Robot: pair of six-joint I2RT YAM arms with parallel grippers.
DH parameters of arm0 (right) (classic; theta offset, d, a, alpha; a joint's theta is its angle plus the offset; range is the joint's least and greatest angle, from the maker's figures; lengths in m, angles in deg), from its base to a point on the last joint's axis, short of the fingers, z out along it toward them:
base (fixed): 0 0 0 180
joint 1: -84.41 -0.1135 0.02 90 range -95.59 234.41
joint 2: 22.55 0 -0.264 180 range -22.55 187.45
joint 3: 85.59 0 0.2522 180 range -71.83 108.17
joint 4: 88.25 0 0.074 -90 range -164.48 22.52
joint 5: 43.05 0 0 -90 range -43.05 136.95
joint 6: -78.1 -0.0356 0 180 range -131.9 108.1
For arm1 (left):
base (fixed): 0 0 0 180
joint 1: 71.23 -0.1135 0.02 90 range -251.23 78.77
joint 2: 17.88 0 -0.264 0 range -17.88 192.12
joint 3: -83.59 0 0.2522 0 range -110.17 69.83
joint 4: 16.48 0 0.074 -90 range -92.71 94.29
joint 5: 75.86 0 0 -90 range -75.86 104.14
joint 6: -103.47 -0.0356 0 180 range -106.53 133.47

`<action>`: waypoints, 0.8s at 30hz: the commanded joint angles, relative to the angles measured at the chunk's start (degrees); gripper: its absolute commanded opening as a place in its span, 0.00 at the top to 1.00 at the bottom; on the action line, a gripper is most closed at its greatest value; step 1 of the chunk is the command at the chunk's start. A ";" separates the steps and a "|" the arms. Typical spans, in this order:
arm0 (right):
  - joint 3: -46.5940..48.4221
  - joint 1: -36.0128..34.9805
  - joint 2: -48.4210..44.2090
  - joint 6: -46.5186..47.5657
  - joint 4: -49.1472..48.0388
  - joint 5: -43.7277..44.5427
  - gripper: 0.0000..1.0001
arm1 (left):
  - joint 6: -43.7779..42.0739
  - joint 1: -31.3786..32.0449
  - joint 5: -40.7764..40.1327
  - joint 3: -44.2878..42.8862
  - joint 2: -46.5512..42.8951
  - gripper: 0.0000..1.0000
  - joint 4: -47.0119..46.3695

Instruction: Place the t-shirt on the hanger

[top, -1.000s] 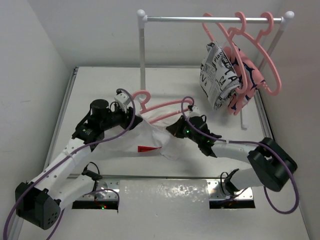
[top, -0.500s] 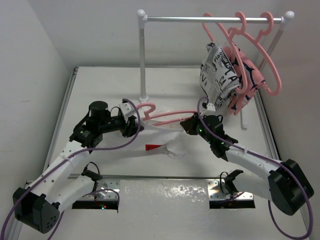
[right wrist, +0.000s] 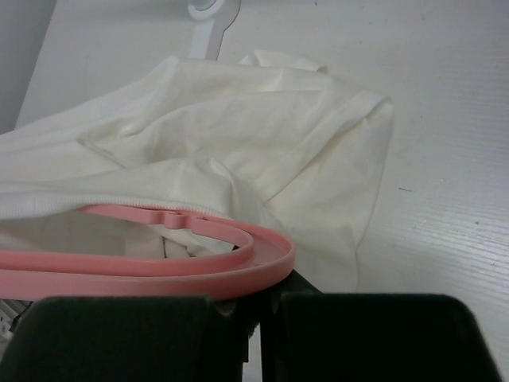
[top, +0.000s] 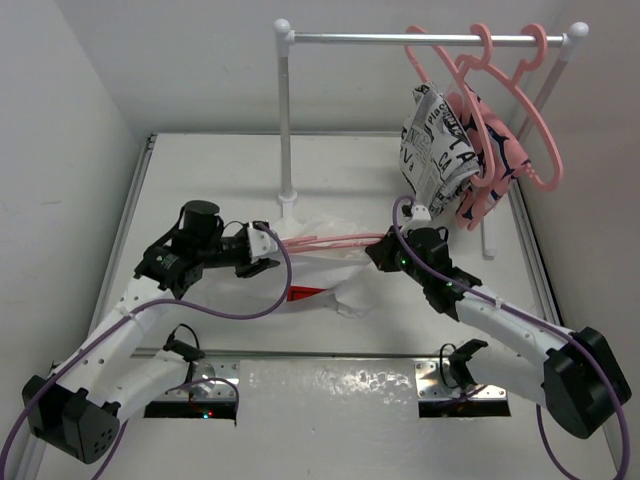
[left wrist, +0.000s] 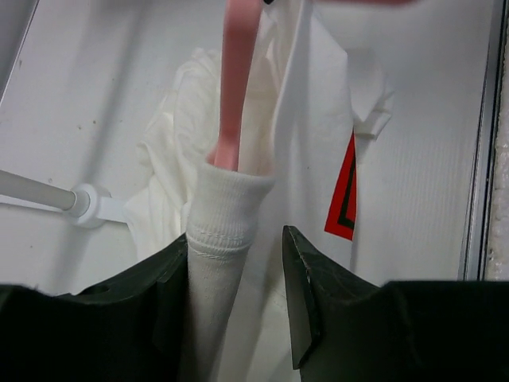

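Observation:
The white t-shirt (top: 330,278) lies bunched mid-table, its red patch (top: 305,292) facing up. The pink hanger (top: 330,239) is held up over it, between my two grippers. My left gripper (top: 265,252) is at the hanger's left end. In the left wrist view (left wrist: 237,239) its jaws close on the ribbed collar (left wrist: 227,211), and the hanger (left wrist: 237,79) runs out of that collar. The hook is seen edge-on in the top view. My right gripper (top: 383,250) is shut on the hanger's right shoulder (right wrist: 199,274), with the shirt (right wrist: 262,119) draped beyond it.
A white-and-metal rack (top: 285,110) stands at the back, its foot just behind the shirt (left wrist: 87,203). Several pink hangers hang at its right end with a newsprint shirt (top: 435,150) and a pink shirt (top: 497,150). Walls close in on the left and back.
The hanger has turned edge-on to the top camera, and its hook with it. My left gripper turned nearly in place. My right gripper moved up and right.

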 commanded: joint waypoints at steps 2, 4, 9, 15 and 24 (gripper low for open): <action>2.64 2.15 -0.22 5.00 4.04 9.68 1.00 | -6.55 -0.87 -5.76 -2.11 -1.42 1.00 9.67; 3.35 2.07 0.22 5.79 4.93 10.92 1.00 | -6.54 -0.87 -5.41 -3.51 -1.43 1.00 10.89; 3.35 2.07 1.63 8.61 3.36 11.37 1.00 | -1.73 -0.95 0.74 -6.68 -2.21 1.00 10.22; 0.10 3.47 3.21 4.57 -7.02 3.37 1.00 | 2.95 -0.95 0.14 -2.30 -0.73 1.00 9.31; 5.36 3.47 6.28 19.82 2.94 -4.17 0.82 | 7.76 -0.87 -3.84 1.06 2.97 1.00 2.92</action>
